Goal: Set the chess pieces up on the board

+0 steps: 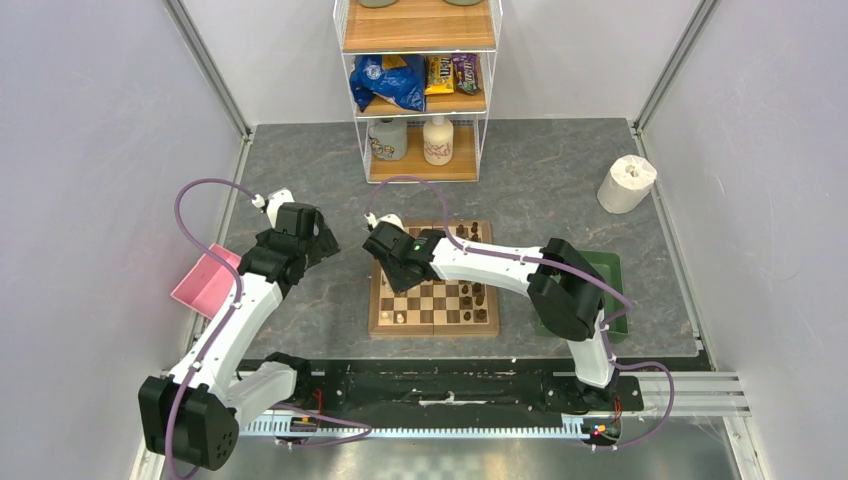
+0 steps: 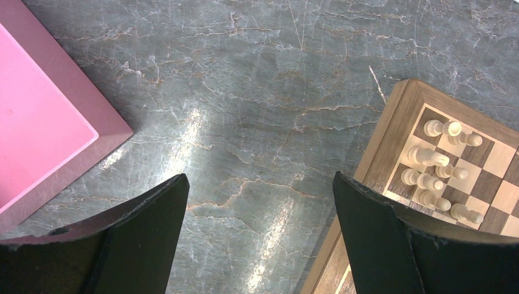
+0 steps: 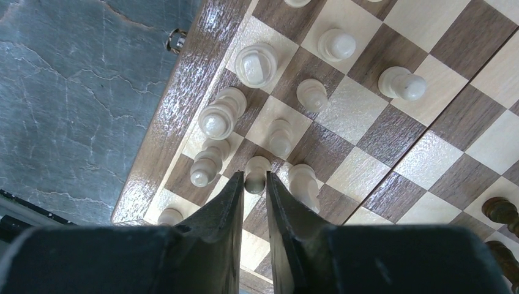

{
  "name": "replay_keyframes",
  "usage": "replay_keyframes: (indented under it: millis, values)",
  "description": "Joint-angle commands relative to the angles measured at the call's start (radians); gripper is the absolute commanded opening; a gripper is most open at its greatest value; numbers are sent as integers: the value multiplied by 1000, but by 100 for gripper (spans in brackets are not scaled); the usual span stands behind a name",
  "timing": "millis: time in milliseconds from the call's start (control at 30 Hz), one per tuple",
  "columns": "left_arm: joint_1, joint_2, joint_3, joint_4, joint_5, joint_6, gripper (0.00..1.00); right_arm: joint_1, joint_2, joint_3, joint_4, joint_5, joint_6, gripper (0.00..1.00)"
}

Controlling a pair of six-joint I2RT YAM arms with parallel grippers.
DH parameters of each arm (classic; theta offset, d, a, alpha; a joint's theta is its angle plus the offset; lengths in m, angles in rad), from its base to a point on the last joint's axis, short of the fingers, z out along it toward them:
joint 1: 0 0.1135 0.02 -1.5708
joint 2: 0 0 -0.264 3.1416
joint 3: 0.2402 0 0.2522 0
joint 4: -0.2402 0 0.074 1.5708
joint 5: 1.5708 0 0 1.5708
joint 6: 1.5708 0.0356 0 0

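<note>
The board [image 1: 377, 322] lies in the middle of the table. Cream chess pieces [image 3: 257, 64] stand all along its left side; dark pieces [image 1: 476, 296] stand on its right side. My right gripper [image 3: 254, 177] hangs over the cream pieces, its fingers nearly shut but starting to open at a small cream piece [image 3: 256, 166] that stands among the others. In the top view the right gripper [image 1: 385, 255] is at the board's left edge. My left gripper [image 2: 260, 184] is open and empty above bare table, left of the board [image 2: 379, 153]. Its view shows cream pieces [image 2: 434, 160].
A pink tray [image 1: 205, 283] lies at the left, also in the left wrist view [image 2: 37, 122]. A green tray [image 1: 610, 265] lies right of the board under the right arm. A paper roll [image 1: 627, 183] stands far right. A wire shelf [image 1: 420, 90] stands at the back.
</note>
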Motion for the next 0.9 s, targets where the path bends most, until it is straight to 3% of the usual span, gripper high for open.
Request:
replay_keyframes:
  millis: [0,500,867]
  values:
    - [5,-3,2,26,-9,-28,95,4,-28,-15,38,7,-1,28]
    - [5,-10,4,24,-8,-27,95,-14,-221,-28,16,50,-17,39]
    - [5,-9,4,25,-5,-27,95,-88,-151,-51,9,-60,33,40]
